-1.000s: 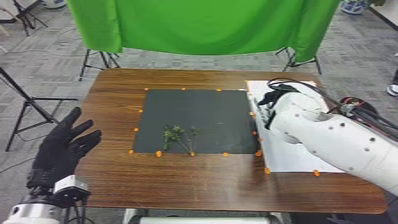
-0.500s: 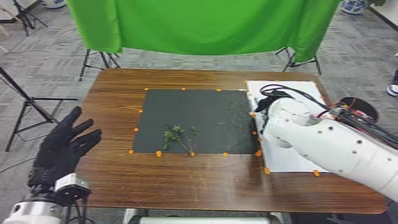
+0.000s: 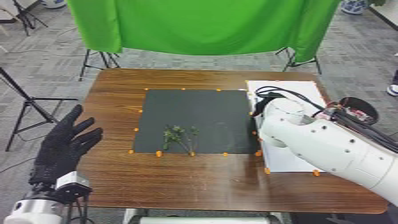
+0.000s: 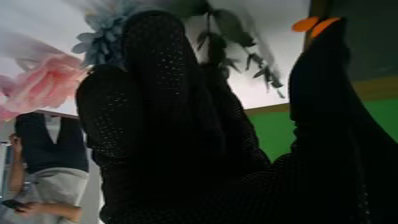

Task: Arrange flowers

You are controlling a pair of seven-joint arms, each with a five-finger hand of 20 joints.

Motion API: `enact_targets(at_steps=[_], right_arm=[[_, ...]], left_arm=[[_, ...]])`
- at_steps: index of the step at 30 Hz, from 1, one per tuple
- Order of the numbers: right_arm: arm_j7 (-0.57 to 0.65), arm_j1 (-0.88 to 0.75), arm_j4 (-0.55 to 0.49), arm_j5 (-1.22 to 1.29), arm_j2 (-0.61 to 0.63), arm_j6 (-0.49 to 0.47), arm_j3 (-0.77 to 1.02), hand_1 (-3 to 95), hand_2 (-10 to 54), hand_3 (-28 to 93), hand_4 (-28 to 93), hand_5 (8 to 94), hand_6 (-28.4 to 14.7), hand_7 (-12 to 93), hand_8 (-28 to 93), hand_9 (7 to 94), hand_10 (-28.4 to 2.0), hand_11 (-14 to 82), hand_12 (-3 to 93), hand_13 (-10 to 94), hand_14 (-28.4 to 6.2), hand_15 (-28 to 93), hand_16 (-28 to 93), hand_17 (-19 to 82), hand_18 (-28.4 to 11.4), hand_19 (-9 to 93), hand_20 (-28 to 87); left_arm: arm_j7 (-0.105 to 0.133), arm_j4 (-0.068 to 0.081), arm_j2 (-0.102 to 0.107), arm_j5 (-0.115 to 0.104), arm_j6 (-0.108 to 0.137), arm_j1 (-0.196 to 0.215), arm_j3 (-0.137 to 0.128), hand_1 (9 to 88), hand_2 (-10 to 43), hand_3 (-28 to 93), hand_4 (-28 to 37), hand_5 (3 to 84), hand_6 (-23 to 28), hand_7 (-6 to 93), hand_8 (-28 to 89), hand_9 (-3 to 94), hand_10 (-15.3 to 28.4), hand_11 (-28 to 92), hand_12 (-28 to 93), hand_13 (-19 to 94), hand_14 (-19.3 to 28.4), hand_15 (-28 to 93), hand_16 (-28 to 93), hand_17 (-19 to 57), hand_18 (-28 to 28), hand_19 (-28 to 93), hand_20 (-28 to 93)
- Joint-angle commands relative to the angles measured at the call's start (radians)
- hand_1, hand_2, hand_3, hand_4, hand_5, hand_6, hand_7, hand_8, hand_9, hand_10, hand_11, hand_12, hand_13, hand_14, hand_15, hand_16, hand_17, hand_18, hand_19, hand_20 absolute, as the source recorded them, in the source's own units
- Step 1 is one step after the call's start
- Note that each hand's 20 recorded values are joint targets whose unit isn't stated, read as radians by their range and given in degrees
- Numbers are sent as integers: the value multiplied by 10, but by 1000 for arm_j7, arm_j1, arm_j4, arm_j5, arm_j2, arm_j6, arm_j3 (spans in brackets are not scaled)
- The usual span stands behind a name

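Well, the pink flower (image 4: 49,82) looks softly ruffled.

even light in the head view, dark glove and soft blur at the wrist

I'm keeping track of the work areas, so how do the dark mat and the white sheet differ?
The dark mat is dark grey, while the white sheet is white. The sheet reaches farther toward both the far and near table edges than the mat. Green sprigs lie on the mat; the robot's right arm partly covers the sheet. Both have orange markers along their edges.
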Motion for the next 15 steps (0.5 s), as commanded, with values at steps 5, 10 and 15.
enact_targets(at_steps=[5,10,15], right_arm=[[-18,-8,40,-54,-17,0,-117,397,-14,722,-230,611,-60,180,-94,735,-167,246,163,775,-109,558,119,564,-134,932,-44],[-42,-7,50,-90,-14,40,-160,471,-50,714,-273,653,-46,219,10,772,-130,247,181,788,-85,540,129,558,-124,932,-51],[-63,-5,51,-111,-9,80,-185,554,-80,688,-281,723,-26,256,49,862,-86,153,275,812,-61,519,146,560,-112,932,-36]], left_arm=[[-20,8,-2,3,-17,-11,7,308,66,634,-192,293,62,78,-74,250,178,222,117,197,276,555,-119,-60,284,570,-55],[-41,9,-28,20,-29,-20,4,307,66,636,-192,294,62,78,-74,250,178,223,116,197,276,557,-120,-60,284,570,-55],[-54,10,-41,30,-36,-25,2,307,66,636,-193,294,62,78,-74,250,178,223,116,197,276,557,-120,-59,284,570,-55]])
